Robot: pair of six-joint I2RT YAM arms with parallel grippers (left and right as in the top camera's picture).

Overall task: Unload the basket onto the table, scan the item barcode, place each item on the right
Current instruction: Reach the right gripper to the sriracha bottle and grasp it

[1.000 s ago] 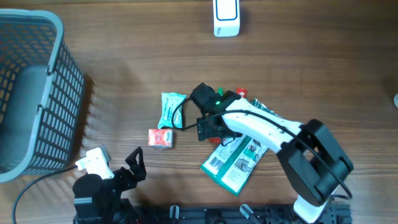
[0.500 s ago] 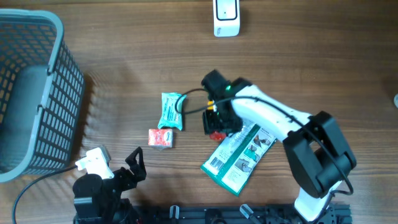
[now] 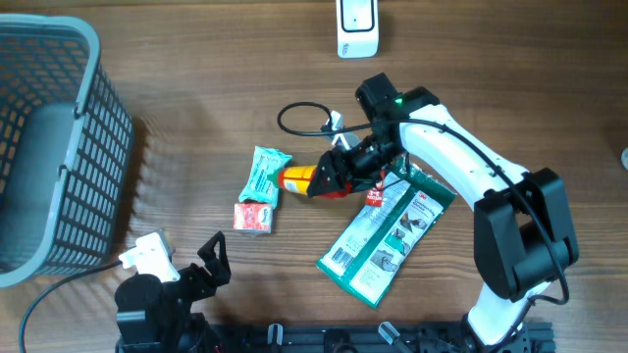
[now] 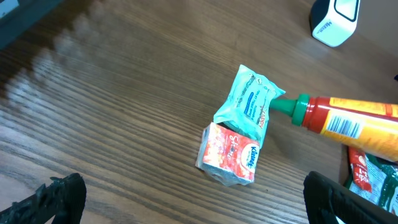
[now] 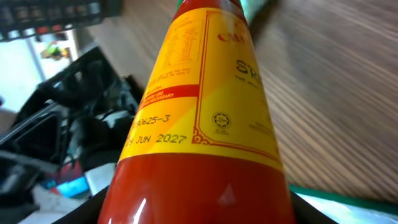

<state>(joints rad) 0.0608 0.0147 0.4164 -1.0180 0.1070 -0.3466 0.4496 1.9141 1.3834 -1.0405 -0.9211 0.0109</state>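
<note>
Wood-grain table, grey basket at edge, R tool pinching sauce bottle, L tool spread.

— What stands at the left edge?
— A grey slatted basket, on the wooden table.
— And mid-table?
— A teal packet, a small red tissue pack just beside it, and a flat green package further right.

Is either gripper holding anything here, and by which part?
The right gripper grips the sauce bottle by its red lower body, the end away from the green cap. The left gripper is open and holds nothing.
</note>
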